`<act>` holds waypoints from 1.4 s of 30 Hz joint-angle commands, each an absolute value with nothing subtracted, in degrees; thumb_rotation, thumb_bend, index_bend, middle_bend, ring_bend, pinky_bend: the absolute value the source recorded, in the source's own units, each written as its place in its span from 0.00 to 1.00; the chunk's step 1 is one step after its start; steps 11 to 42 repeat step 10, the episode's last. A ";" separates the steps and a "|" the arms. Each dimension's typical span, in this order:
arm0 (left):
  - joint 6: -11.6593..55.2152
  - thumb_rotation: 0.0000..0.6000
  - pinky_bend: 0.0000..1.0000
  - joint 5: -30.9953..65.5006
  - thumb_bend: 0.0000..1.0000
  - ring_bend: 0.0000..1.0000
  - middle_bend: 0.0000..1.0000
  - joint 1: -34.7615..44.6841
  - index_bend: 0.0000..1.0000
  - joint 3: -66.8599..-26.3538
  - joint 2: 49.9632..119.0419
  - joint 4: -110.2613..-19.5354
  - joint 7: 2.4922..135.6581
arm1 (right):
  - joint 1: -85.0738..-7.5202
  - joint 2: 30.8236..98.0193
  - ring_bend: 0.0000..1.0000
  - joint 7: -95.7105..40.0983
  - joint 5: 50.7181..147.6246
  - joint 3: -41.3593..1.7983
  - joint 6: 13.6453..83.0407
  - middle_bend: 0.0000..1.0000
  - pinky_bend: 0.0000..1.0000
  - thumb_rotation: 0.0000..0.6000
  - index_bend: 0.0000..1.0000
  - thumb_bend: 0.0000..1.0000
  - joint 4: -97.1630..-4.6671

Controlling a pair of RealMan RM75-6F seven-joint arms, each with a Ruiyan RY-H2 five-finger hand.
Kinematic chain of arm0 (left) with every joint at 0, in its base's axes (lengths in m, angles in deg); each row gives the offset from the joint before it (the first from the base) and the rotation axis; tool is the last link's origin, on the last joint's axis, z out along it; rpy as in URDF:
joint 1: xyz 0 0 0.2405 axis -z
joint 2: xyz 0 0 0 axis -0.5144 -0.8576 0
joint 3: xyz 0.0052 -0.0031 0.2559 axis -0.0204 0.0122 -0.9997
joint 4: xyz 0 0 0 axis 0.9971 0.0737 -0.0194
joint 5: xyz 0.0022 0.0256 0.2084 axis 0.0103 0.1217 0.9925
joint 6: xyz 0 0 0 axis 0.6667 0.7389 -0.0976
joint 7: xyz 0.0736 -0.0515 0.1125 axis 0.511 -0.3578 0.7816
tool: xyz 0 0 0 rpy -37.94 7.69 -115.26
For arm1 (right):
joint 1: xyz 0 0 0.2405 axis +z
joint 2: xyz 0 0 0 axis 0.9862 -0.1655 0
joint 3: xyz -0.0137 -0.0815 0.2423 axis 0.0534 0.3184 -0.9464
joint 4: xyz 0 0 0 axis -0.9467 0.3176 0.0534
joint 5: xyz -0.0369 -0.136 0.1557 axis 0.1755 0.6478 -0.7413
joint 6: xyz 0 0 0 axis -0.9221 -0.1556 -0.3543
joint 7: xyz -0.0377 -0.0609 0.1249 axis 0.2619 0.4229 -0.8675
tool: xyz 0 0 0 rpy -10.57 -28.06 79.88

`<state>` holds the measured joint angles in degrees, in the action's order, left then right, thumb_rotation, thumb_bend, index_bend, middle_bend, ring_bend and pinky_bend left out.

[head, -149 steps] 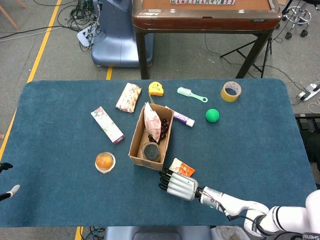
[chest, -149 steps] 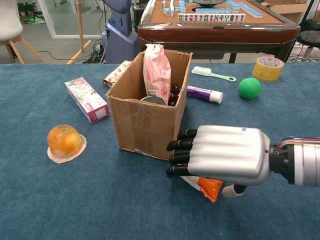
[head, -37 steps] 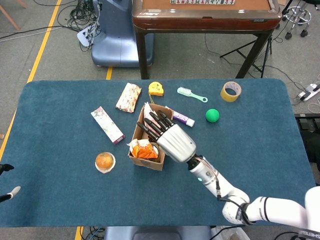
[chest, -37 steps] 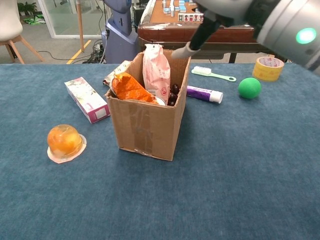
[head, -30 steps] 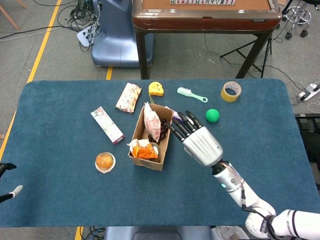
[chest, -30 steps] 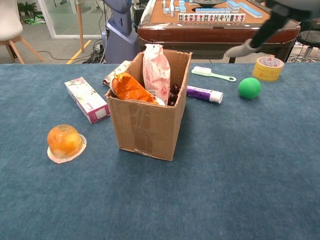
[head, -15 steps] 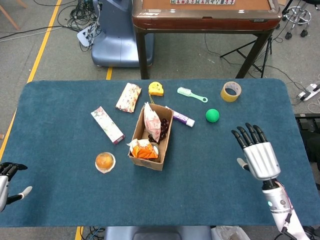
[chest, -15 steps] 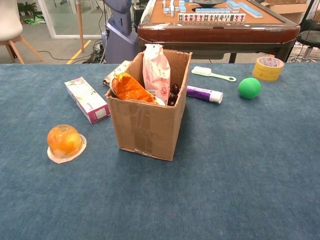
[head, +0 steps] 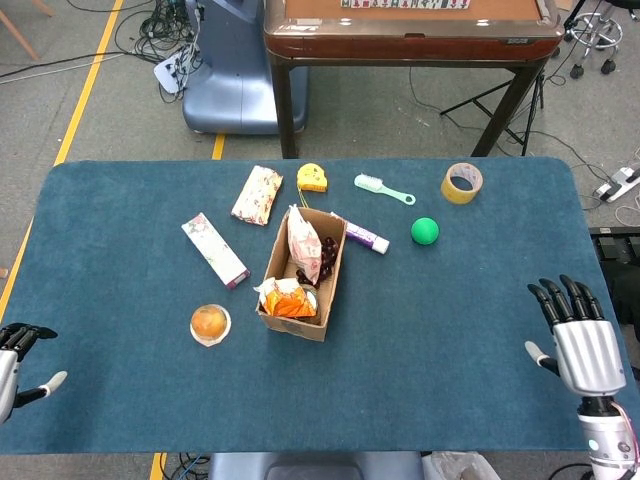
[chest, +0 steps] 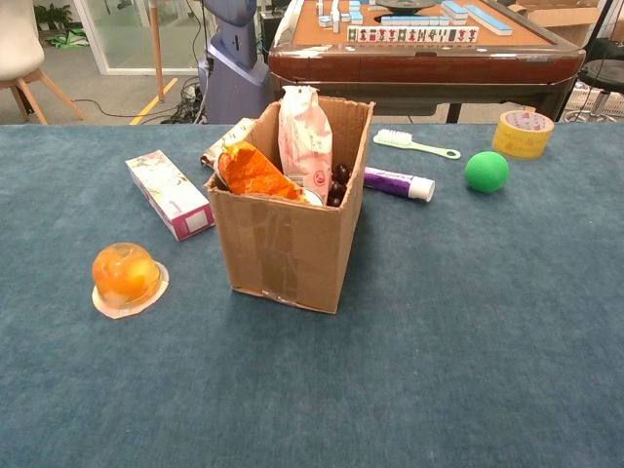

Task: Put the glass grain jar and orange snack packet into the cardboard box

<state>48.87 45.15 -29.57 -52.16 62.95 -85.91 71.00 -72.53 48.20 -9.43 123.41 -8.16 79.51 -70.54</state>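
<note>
Now your crumpled orange snack packet (head: 289,298) sits inside the open brown cardboard box (head: 283,322), far left of your empty, spread right robot hand (head: 583,352); the jar looks tucked beneath it, hard to confirm.

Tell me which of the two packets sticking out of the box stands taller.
The pink-and-white packet: it stands upright, its top above the cardboard box rim. The orange snack packet sits lower, crumpled at the box's near-left corner.

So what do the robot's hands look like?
The right hand has a shiny silver back, black fingers and a pale thumb, on a white wrist with a small green light. Only a bit of the left hand shows: black fingers, silver back, pale thumb.
</note>
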 commanded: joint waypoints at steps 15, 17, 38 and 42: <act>47.19 1.00 0.39 45.05 0.08 0.28 0.41 -28.63 0.40 -52.32 63.18 -85.76 70.87 | -73.63 46.64 0.08 -16.02 124.08 -10.13 77.82 0.19 0.16 1.00 0.21 0.00 -68.28; 47.19 1.00 0.39 45.05 0.08 0.28 0.41 -28.63 0.40 -52.32 63.18 -85.76 70.87 | -73.63 46.64 0.08 -16.02 124.08 -10.13 77.82 0.19 0.16 1.00 0.21 0.00 -68.28; 47.19 1.00 0.39 45.05 0.08 0.28 0.41 -28.63 0.40 -52.32 63.18 -85.76 70.87 | -73.63 46.64 0.08 -16.02 124.08 -10.13 77.82 0.19 0.16 1.00 0.21 0.00 -68.28; 47.19 1.00 0.39 45.05 0.08 0.28 0.41 -28.63 0.40 -52.32 63.18 -85.76 70.87 | -73.63 46.64 0.08 -16.02 124.08 -10.13 77.82 0.19 0.16 1.00 0.21 0.00 -68.28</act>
